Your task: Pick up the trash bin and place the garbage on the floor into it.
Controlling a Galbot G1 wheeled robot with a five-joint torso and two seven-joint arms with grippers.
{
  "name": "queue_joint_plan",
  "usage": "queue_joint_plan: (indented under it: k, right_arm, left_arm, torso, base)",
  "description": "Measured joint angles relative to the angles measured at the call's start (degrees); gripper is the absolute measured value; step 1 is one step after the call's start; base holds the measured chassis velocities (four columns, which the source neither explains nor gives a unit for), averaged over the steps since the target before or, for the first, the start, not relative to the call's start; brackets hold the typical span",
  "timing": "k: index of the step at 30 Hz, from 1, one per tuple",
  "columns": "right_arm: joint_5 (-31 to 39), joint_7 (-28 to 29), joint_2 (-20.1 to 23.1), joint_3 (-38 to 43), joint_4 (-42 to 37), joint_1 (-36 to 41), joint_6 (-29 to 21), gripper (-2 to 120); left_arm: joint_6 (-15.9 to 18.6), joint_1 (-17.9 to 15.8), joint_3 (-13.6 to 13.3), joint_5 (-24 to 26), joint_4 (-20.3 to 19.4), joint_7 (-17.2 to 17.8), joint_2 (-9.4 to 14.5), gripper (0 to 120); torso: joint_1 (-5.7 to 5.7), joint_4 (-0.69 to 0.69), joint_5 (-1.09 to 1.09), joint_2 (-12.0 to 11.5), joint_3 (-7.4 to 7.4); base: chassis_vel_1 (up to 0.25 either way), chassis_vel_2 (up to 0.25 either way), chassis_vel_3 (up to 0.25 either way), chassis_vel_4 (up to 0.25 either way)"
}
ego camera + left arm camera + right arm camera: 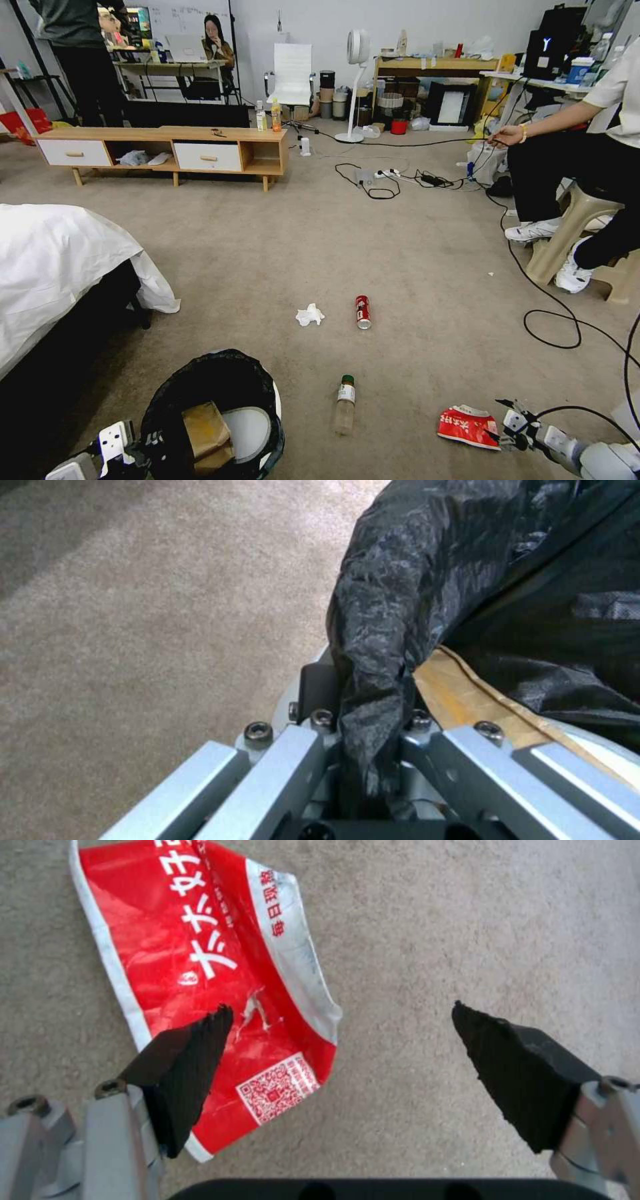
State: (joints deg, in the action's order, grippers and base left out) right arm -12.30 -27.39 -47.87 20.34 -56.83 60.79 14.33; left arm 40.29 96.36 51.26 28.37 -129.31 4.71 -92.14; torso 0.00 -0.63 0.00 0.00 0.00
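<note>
- Right gripper [340, 1015] hangs low over the floor [427, 267], jaws spread wide, one pad over the snack wrapper [207, 960].
- Left gripper [363, 740] is clamped on the trash bin [213, 413] at its bag-covered rim, near the bed.
- Step in hand, I judge: picking up the wrapper. Next calls for centring, descending, closing.

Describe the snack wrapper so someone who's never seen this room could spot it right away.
Start at the carpeted floor in front of the robot and look to its right side, just ahead of the open right end effector. There lies the snack wrapper, flat and crumpled. It is the only red-and-white printed packet; the red can nearby is a cylinder.
</note>
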Motion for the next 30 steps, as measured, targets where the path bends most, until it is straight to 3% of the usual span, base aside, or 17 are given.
queue_joint_plan:
  k: [30]
  right_arm:
    - [-1.8,2.9,-4.2,-6.0,11.0,-7.9,0.6,88]
  left_arm:
    - [-0.1,-0.5,0.0,0.0,0.9,-0.1,0.0,2]
  torso:
    - [0.0,0.0,0.0,0.0,0.0]
  base:
    - [0.0,0.0,0.0,0.0]
